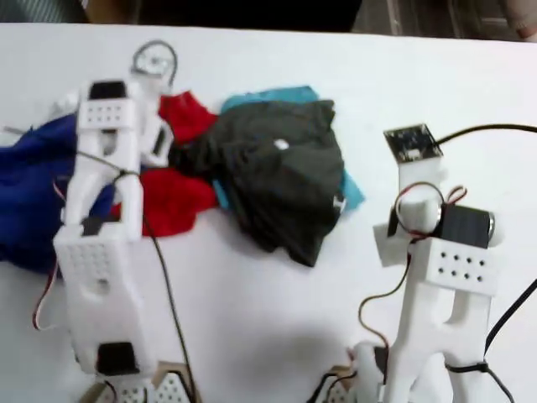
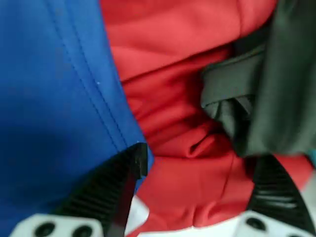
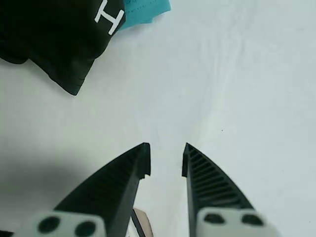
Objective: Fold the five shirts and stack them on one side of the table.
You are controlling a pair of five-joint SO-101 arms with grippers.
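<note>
Heaped unfolded on the left half of the white tabletop (image 1: 277,319), toward the far edge: shirts in five colours. Nearest the left edge, the blue shirt (image 1: 25,197), spread loose and partly hidden under the left arm (image 1: 105,218). Next to it and touching, the red shirt (image 1: 180,197), crumpled. Over the right part of the red one, the black shirt (image 1: 281,172), the biggest lump, with a small white mark on top. Under the black one, the teal shirt (image 1: 273,96), peeking out at the far side and again at the right side. Behind the blue one, the white shirt.

Left gripper (image 2: 205,173) low over the heap, fingers spread wide, pinching nothing. One finger (image 2: 116,187) at the border of blue and red, the other just beside a fold of the black shirt, red cloth between the two. Contact of the fingertips with the cloth: cannot tell.

Right gripper (image 3: 165,158) over bare tabletop on the right half, apart from the shirts, fingers parted by a narrow gap only, nothing between. Ahead of it, a corner of the black shirt with white print, a bit of teal just beside.

Near the far edge, beyond the left arm, a small grey ring (image 1: 153,59)
</note>
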